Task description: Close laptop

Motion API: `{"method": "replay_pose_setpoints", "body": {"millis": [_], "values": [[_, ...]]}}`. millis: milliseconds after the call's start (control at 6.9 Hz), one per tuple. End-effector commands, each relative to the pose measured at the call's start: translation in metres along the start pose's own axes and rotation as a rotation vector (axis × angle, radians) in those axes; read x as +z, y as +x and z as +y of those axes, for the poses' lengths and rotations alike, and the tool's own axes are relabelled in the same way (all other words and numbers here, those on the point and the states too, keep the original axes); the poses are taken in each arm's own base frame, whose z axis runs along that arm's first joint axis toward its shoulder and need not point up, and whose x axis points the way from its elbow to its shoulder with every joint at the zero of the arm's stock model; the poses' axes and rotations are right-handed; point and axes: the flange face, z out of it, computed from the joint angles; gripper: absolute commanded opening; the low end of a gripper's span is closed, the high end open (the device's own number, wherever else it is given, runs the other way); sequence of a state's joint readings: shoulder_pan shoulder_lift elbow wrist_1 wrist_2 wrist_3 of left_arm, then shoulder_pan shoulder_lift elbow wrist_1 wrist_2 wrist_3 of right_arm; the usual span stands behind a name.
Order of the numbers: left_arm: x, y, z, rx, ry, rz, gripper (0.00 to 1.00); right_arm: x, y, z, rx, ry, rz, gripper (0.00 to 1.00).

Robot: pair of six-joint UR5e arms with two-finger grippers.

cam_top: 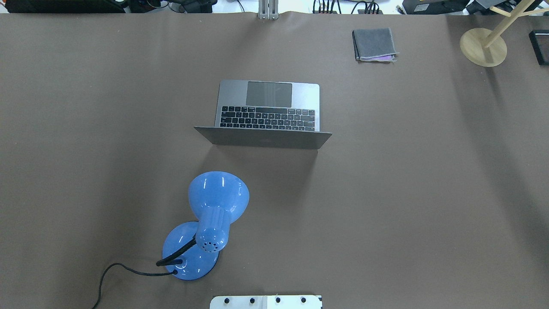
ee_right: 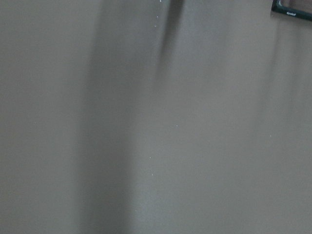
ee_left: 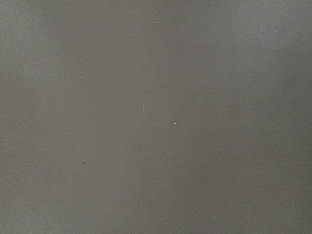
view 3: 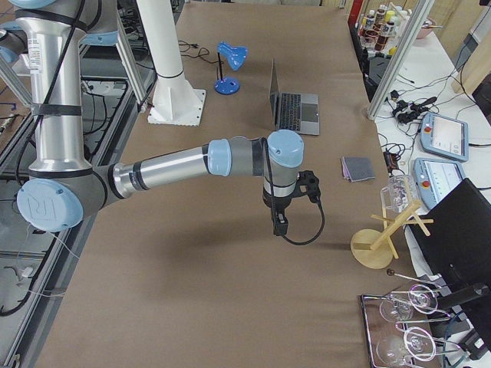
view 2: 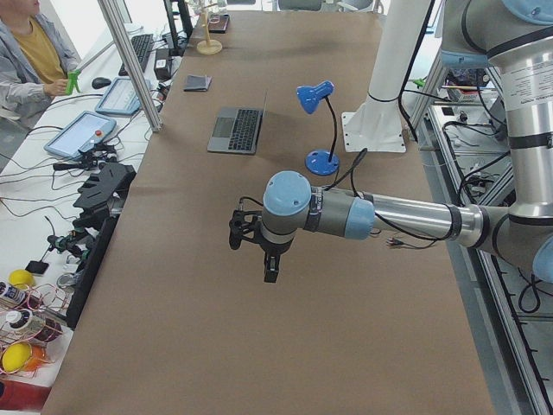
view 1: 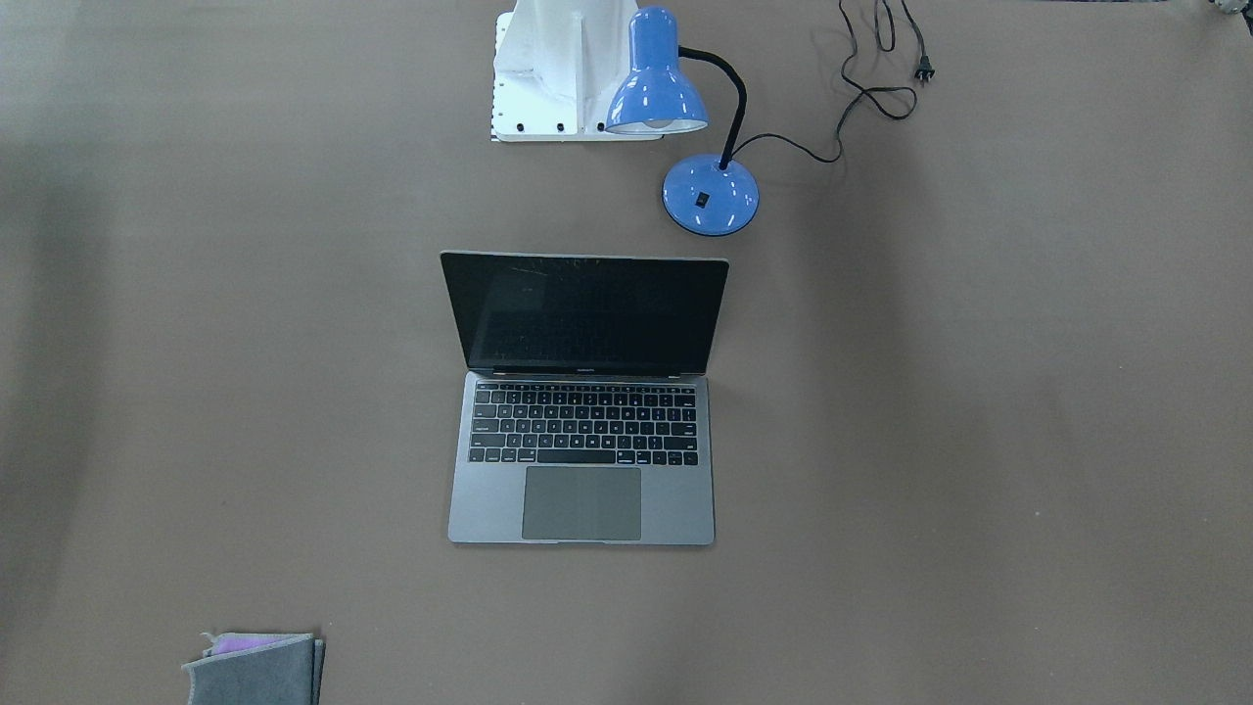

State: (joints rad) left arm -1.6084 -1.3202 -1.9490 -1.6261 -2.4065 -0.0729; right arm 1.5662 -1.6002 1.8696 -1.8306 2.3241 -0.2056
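Observation:
The space-grey laptop (view 1: 581,460) stands open in the middle of the table, its black screen (view 1: 583,315) upright and its keyboard facing away from the robot. It also shows in the overhead view (cam_top: 268,112) and in both side views (view 2: 237,130) (view 3: 295,110). My left gripper (view 2: 270,270) hangs over bare table far from the laptop, seen only in the left side view. My right gripper (view 3: 279,224) hangs over bare table, seen only in the right side view. I cannot tell whether either is open or shut. The left wrist view shows only brown table; the right one also shows the corner of a dark object.
A blue desk lamp (cam_top: 210,223) with a black cord (cam_top: 112,274) stands between the robot base (cam_top: 266,301) and the laptop's lid. A folded grey cloth (cam_top: 374,44) lies at the far right. A wooden stand (cam_top: 484,46) is at the far right corner.

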Motion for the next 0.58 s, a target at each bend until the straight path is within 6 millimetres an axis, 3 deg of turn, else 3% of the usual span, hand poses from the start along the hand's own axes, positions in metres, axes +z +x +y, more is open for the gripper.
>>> {"method": "replay_pose_setpoints", "body": {"millis": [0, 435], "values": [[0.0092, -0.0098, -0.0010, 0.012, -0.023, -0.028, 0.98, 0.0118, 0.0053, 0.0181, 0.023, -0.021, -0.027, 1.00], [0.0043, -0.0114, 0.0043, 0.000, -0.016, -0.032, 0.98, 0.0135, 0.0066, 0.0190, 0.026, -0.024, -0.028, 1.00]]}}
